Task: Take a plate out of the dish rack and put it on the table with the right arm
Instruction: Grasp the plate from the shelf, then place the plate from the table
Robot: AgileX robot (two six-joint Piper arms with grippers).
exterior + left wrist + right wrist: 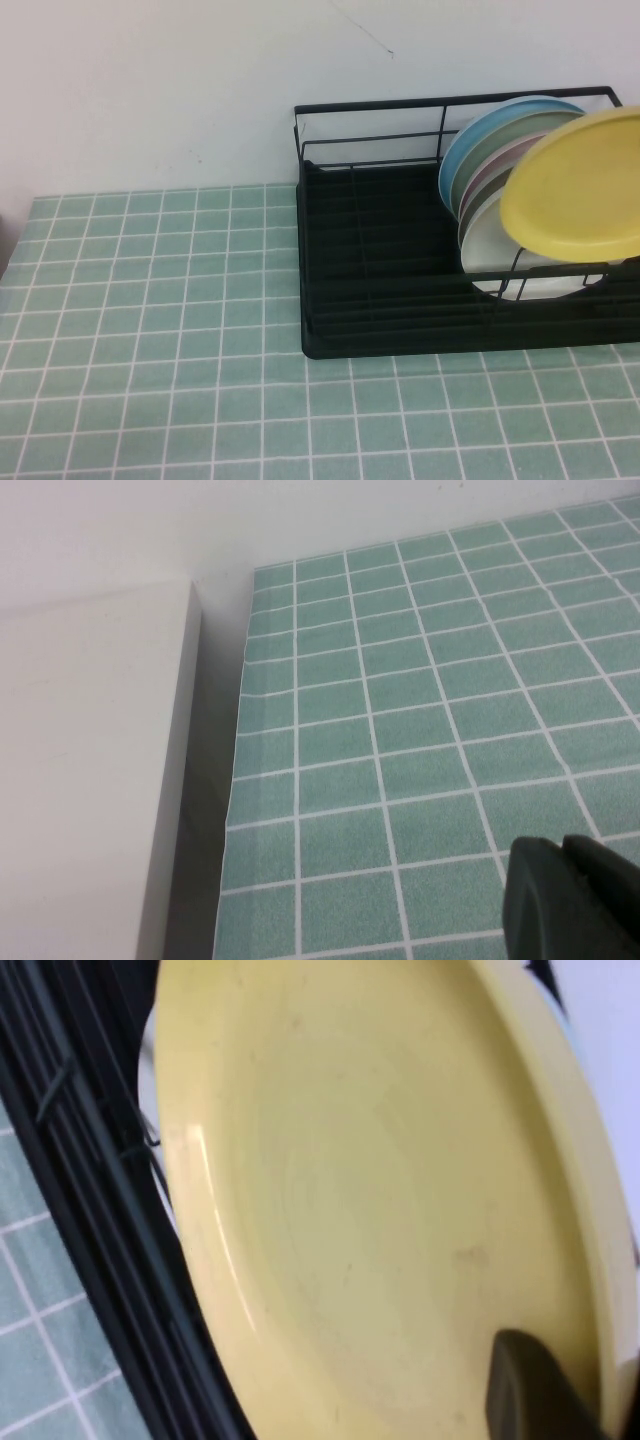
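The yellow plate (580, 185) hangs tilted over the right end of the black dish rack (400, 104), in front of the plates that stand there. It fills the right wrist view (360, 1190). My right gripper (590, 1390) is shut on its rim, with one dark finger (530, 1385) lying on the plate's face. The gripper is out of the high view, past the right edge. My left gripper (562, 880) is shut and empty, low over the green tiled table (420, 710) near its left edge. It is also out of the high view.
A blue plate (470, 135), a green one (500, 140), a pink one (495, 165) and a white one (490, 250) stand in the rack's right end. The rack's left half (370, 250) holds nothing. Tiled table (150, 330) spreads left and front. A white block (90, 780) borders the table's left edge.
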